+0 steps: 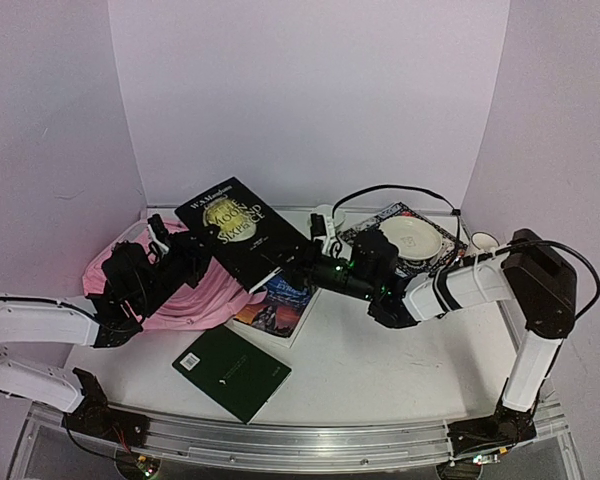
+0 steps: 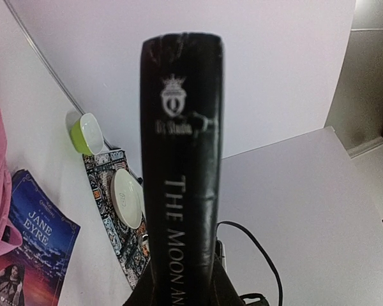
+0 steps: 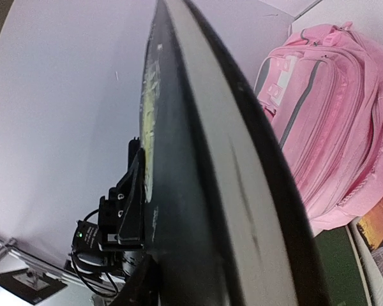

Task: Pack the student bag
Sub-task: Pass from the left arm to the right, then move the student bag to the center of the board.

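A black hardback, The Moon and Sixpence (image 1: pixel 238 228), hangs tilted above the table between my two arms. My left gripper (image 1: pixel 200 252) is shut on its spine end; the spine (image 2: pixel 179 166) fills the left wrist view and runs down between the jaws (image 2: pixel 179 284). My right gripper (image 1: pixel 302 268) holds the opposite lower corner, where the page edge (image 3: pixel 242 191) passes through its jaws and a dark finger (image 3: pixel 140 280) presses on the cover. The pink student bag (image 1: pixel 195 300) lies slumped under and left of the book, and its front pockets (image 3: pixel 332 121) face the right wrist camera.
A Jane Eyre paperback (image 1: pixel 276 306) lies beside the bag, and a dark green book (image 1: pixel 232 372) sits nearer the front edge. At the back right a white plate (image 1: pixel 410 238) rests on a patterned book, with a green-and-white cup (image 2: pixel 86 134) to its left and a white cup (image 1: pixel 480 243) further right.
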